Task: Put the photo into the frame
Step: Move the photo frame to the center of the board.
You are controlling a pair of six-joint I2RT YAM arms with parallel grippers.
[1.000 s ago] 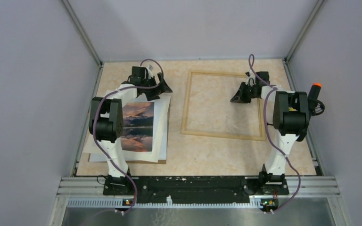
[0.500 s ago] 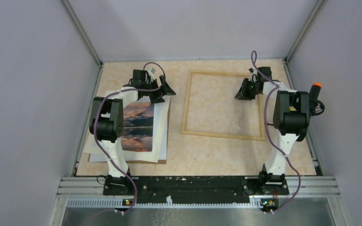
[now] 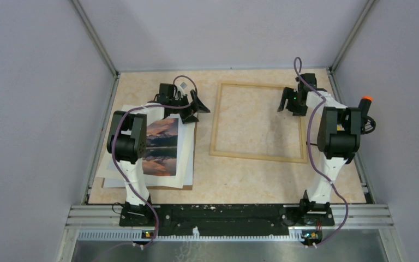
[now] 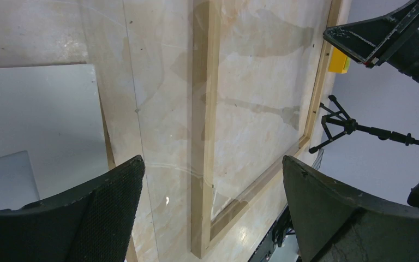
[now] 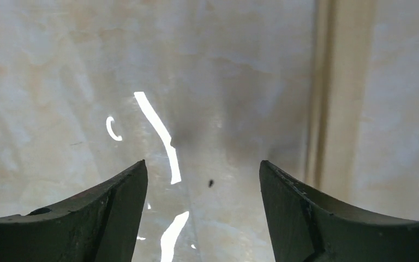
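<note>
Photo [image 3: 161, 146]: lies flat on a pale stack [image 3: 186, 164] at the left of the table [image 3: 251, 180], long axis running near-to-far. It sits beside the frame [image 3: 215, 123], which lies to its right with no print in it. Left gripper [image 3: 195, 107]: your nearer tool, jaws spread wide and holding nothing, poised between the photo's far right corner and the frame's left rail, so the print lies to its near left. Right gripper [image 3: 288, 102]: jaws apart, empty, over the frame's far right corner.
</note>
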